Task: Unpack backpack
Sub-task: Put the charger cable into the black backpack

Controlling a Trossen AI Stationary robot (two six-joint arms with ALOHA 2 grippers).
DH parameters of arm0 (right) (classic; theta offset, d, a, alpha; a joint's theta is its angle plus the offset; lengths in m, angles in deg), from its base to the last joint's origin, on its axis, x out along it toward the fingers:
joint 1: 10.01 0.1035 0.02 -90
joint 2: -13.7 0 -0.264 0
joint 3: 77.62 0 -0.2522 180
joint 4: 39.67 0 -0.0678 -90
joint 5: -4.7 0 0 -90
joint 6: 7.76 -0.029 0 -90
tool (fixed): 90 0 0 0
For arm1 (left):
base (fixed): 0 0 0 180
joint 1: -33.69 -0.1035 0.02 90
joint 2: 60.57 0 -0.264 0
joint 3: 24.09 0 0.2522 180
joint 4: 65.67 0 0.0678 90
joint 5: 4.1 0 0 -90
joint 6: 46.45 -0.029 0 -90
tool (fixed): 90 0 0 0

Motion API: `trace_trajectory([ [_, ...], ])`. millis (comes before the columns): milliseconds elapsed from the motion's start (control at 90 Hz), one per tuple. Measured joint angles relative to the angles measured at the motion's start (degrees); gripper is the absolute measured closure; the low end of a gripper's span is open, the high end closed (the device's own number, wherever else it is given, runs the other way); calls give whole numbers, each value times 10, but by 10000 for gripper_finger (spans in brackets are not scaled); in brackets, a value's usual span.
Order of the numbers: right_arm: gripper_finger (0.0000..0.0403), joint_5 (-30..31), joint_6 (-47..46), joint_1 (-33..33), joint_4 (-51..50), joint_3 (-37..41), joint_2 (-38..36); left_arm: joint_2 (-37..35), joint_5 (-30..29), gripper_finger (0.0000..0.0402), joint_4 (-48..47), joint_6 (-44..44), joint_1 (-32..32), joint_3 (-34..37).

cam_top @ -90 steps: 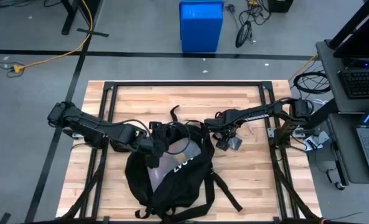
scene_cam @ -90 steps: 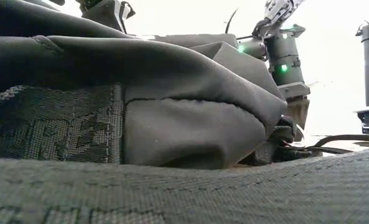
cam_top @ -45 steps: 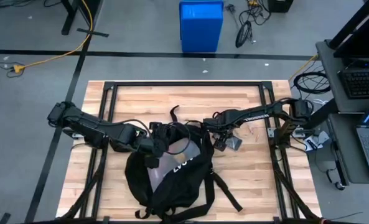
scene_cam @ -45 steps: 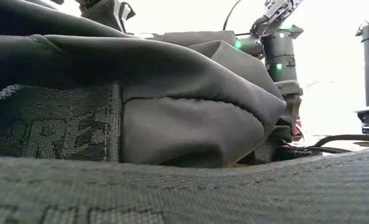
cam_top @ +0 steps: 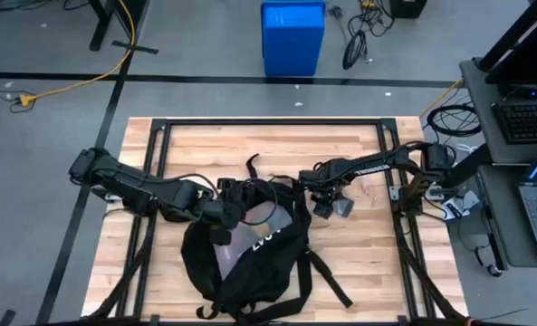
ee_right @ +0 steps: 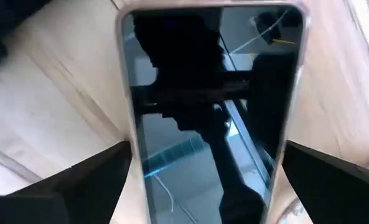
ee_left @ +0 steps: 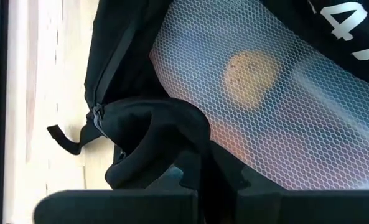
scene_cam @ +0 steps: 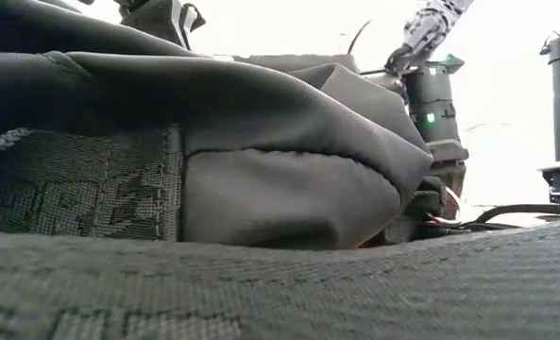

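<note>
Glossy dark glass phone [ee_right: 212, 118] sitting between right gripper [ee_right: 203, 186] fingers, frame centre; risking slipping onto wooden table [cam_top: 359, 244]. Left gripper [cam_top: 225, 217] pinching black fabric backpack [cam_top: 250, 258] rim.

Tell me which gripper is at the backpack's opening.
The left gripper, gripping the backpack at its open top; the right gripper is beside it over bare table, holding a phone.

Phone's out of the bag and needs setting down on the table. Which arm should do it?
Right, most likely. The right gripper is shut on the phone over bare wooden table beside the backpack. The left gripper is at the backpack's opening, shut on its black fabric near the mesh pocket.
</note>
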Motion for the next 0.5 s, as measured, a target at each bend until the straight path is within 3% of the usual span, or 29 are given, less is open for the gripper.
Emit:
trace_trajectory([
  [267, 11, -2, -1, -4, 30, 28, -2, 0, 0, 402, 0, 0, 0, 0],
  [500, 48, 1, -10, -3, 30, 28, -2, 0, 0, 402, 1, -1, 0, 0],
])
